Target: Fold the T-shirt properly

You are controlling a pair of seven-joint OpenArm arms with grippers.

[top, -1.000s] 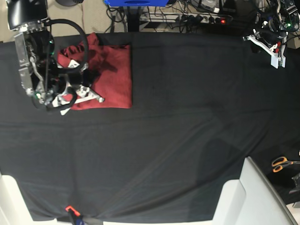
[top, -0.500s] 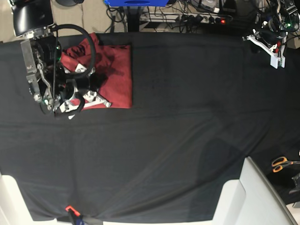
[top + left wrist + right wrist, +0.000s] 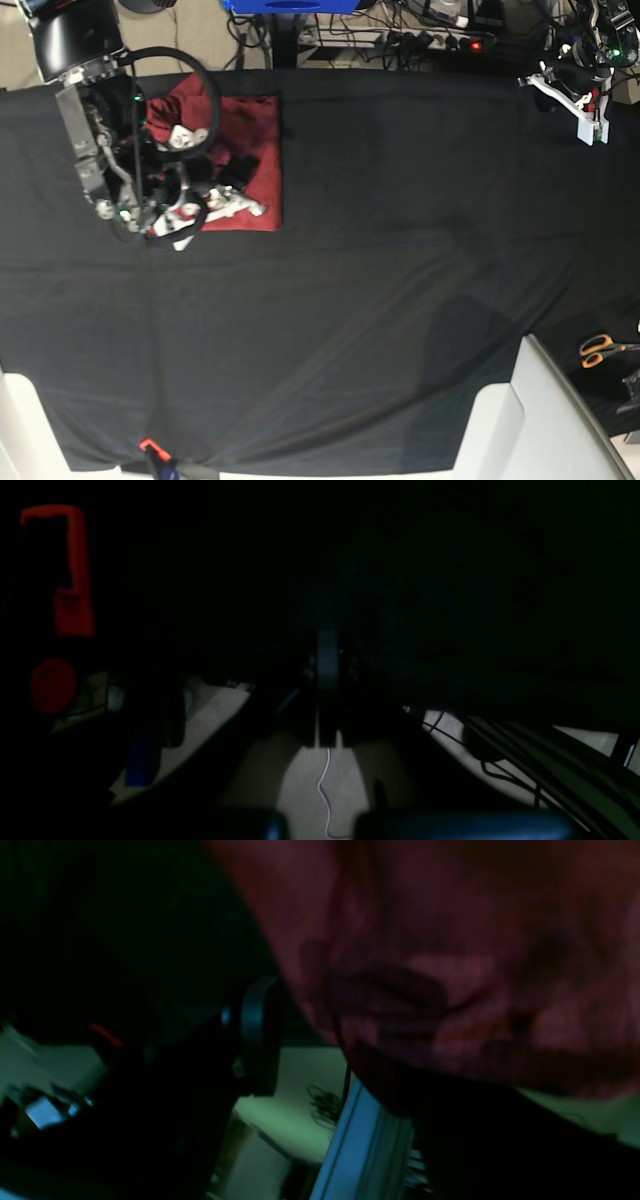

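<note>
The folded T-shirt (image 3: 255,150) is being released by the half-parted right gripper (image 3: 235,205), while the left gripper (image 3: 585,120) is being kept closed and empty; probably a new grasp is being required next.

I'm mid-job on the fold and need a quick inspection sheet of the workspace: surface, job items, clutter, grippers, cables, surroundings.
Surface: black table cloth, long shallow wrinkles, otherwise bare.
Job's things: T-shirt, folded into a compact block at the far corner, on the right arm's side; partly hidden by that arm.
Clutter: orange-handled scissors off the cloth's edge; small orange item at the near edge.
Grippers: right gripper over the shirt, fingers parted; left gripper parked at the opposite far corner, shut.
Cables: black loop on the right arm; floor cables behind the table.
Surroundings: power strip, white panels at the near corners.
</note>
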